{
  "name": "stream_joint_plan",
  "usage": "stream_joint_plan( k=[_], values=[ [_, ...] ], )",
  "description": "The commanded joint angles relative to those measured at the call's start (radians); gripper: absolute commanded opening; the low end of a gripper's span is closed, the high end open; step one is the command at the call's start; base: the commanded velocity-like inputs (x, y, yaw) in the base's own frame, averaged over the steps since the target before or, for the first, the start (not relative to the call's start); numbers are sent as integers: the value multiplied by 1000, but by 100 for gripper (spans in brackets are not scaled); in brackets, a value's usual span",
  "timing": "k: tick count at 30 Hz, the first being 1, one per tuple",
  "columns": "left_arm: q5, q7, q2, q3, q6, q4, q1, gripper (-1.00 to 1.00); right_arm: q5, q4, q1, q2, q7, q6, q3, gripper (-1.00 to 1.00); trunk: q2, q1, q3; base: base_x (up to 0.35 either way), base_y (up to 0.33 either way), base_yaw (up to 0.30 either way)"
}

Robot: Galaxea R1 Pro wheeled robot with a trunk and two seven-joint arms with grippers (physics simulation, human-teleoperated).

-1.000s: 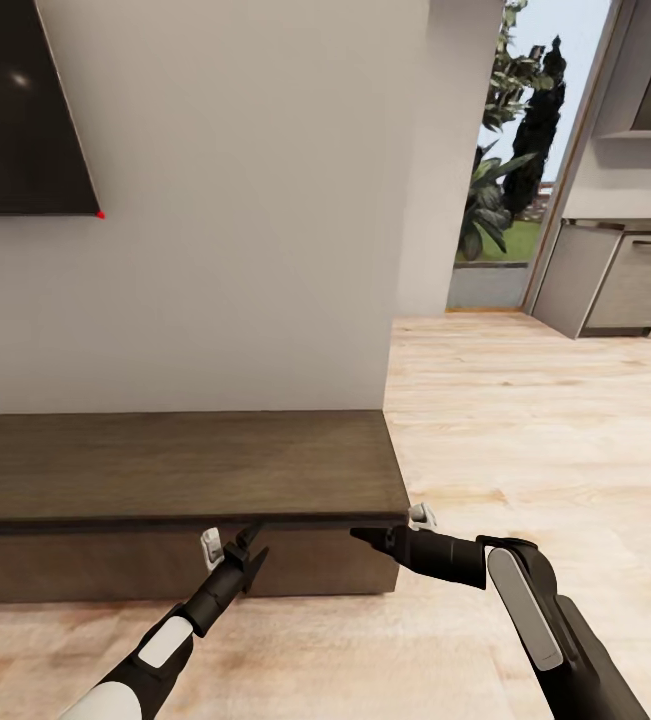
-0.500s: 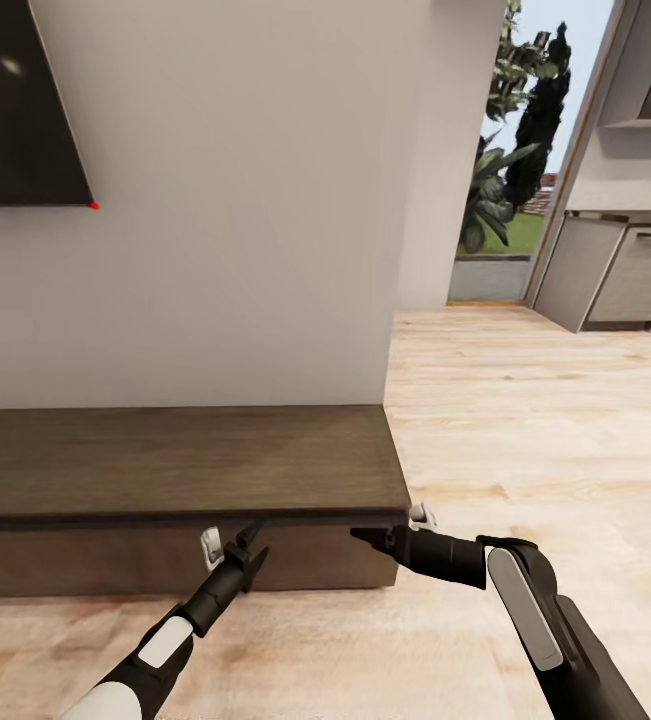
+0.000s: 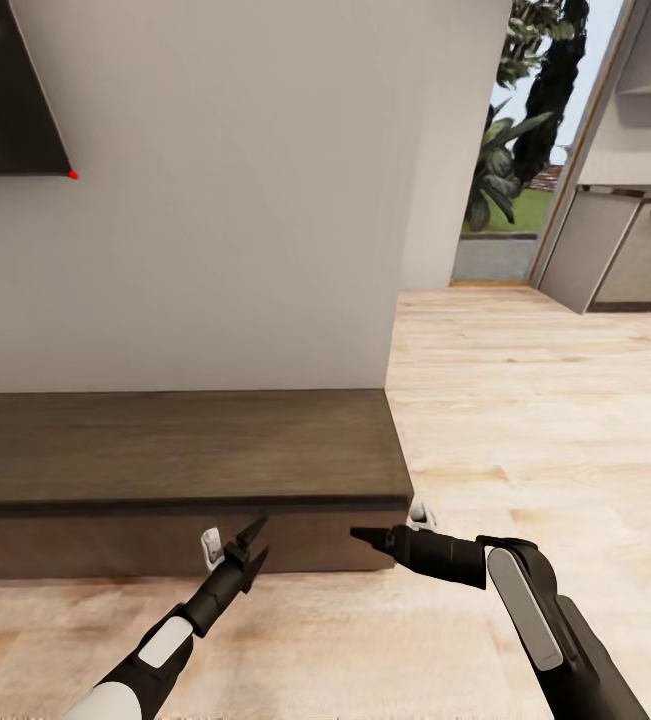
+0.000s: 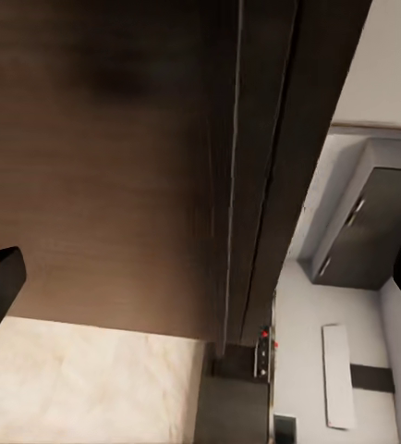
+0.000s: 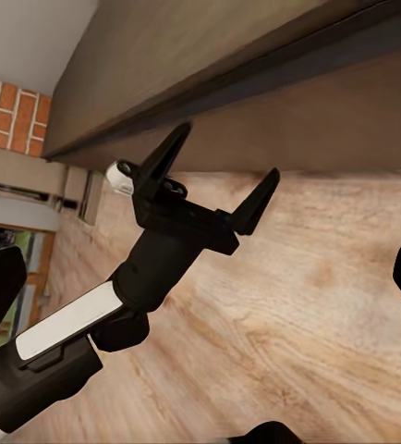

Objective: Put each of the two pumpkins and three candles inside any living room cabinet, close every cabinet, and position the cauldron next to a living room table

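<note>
The long, low, dark brown wooden cabinet (image 3: pixel 180 470) stands closed against the white wall (image 3: pixel 225 200). Both tools hover before its front: the left tool (image 3: pixel 255 540) spread wide and empty, the right tool (image 3: pixel 365 537) likewise.

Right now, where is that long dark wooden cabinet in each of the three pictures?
Head view: the cabinet spans the lower left, below the wall.
Left wrist view: its dark front sits close up.
Right wrist view: it runs behind the open left gripper.
Shared landmark: the light wood floor.
</note>
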Motion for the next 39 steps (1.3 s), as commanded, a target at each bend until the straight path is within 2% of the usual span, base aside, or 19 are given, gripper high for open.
stream_joint_plan(
  k=[1,4,14,26,39],
  values=[
    [1,-4,-1,7,11,0,-1,100,6,0,-1,-1,8,2,0,100,-1,0,-5,0,0,0],
    [2,-7,-1,7,11,0,-1,100,6,0,-1,-1,8,2,0,100,-1,2,-16,0,0,0],
    [2,-9,-1,8,10,0,-1,100,6,0,-1,-1,8,2,0,100,-1,2,-16,10,0,0],
    [2,-7,1,9,9,0,-1,100,6,0,-1,-1,9,2,0,100,-1,2,-16,240,0,0],
    [2,-8,1,10,6,0,-1,100,5,0,-1,-1,9,2,0,100,-1,2,-16,15,0,0]
  ],
)
